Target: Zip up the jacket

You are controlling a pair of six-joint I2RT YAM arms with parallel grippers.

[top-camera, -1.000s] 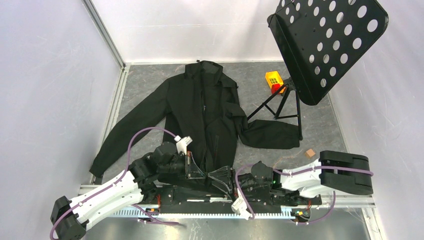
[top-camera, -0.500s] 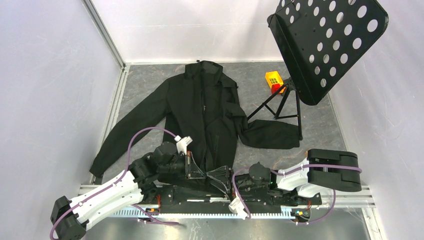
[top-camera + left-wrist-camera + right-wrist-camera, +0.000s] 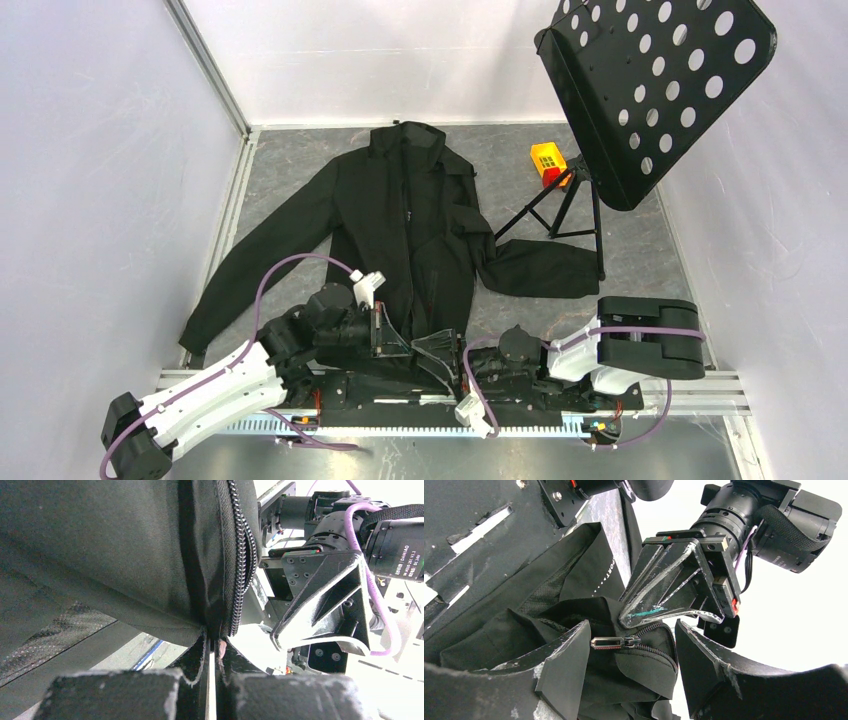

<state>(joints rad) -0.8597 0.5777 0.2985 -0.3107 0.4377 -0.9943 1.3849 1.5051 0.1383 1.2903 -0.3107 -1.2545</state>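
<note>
Nearly on the pull, nothing pinched yet.
Risks snagging loose cloth instead of the small silver metal zipper pull (image 3: pixel 615 643) if closed off-centre, jamming the slider; large black fabric jacket (image 3: pixel 410 220) spread on grey surface (image 3: pixel 300 160), hem clenched in left end effector (image 3: pixel 212 647) just beside that pull; right end effector (image 3: pixel 634 652) released, straddling that pull.

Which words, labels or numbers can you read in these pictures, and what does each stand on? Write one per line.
"DAMIAO": white print on the black motor housing, left wrist view; the smaller line beside it is too small to read.
"PORT": white letters on the jacket lining, right wrist view; any further letters are hidden.
Top view: nothing legible; the orange block is too small to read.
</note>
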